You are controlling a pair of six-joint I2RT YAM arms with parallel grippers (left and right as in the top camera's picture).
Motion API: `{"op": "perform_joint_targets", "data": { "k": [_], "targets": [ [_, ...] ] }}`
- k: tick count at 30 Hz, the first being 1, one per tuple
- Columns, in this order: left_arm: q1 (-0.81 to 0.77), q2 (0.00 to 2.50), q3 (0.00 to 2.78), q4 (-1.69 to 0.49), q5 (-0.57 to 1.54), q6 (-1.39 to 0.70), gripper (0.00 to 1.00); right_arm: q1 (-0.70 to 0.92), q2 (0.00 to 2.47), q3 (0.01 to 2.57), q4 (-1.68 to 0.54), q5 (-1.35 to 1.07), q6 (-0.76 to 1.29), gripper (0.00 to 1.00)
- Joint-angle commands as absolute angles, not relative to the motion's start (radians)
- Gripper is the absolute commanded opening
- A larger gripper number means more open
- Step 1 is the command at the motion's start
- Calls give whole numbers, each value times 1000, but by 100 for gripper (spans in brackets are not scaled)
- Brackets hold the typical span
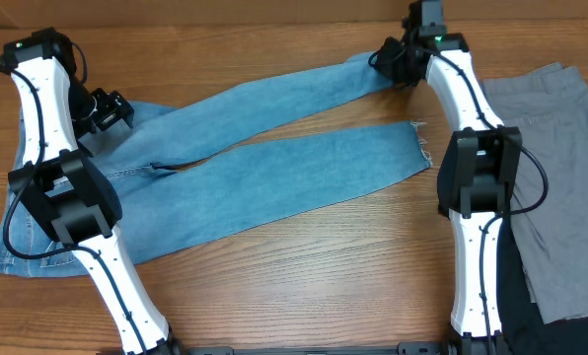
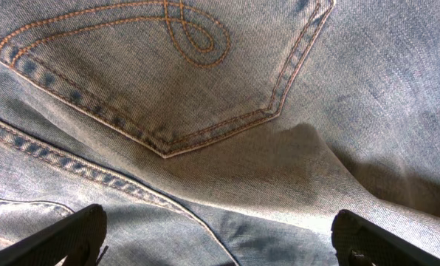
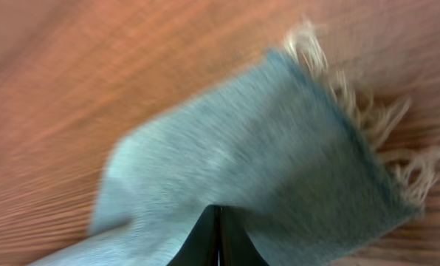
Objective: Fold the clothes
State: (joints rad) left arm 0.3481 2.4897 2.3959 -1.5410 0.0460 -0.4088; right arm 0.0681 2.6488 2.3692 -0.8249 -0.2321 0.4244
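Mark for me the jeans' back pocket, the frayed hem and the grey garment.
back pocket (image 2: 153,89), left wrist view, denim below the stitched swirl
frayed hem (image 3: 360,129), right wrist view, its fringed edge
grey garment (image 1: 560,187), overhead view, its middle

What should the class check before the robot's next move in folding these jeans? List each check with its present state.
1. Right fingers shut on the far leg's hem: ok.
2. Left fingers open, holding nothing, over the pocket: ok.
3. Denim flat beside the pocket: not ok, a fold rises there.
4. Near leg lying flat on the table: ok.
5. Jeans apart from the grey garment: ok.
6. How much of the hem is gripped: cannot tell, the wrist view is blurred.
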Motion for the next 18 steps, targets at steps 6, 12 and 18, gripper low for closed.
{"op": "perform_joint_targets", "data": {
  "k": [6, 12, 18],
  "targets": [
    [345, 2493, 2411, -1544, 56, -388, 100, 68, 2725, 2389, -911, -152, 453, 4],
    [345, 2493, 2411, -1543, 56, -388, 100, 55, 2726, 2389, -1056, -39, 441, 4],
    [345, 2493, 2411, -1532, 60, -389, 100, 23, 2725, 2389, -1265, 139, 442, 4]
  ]
}}
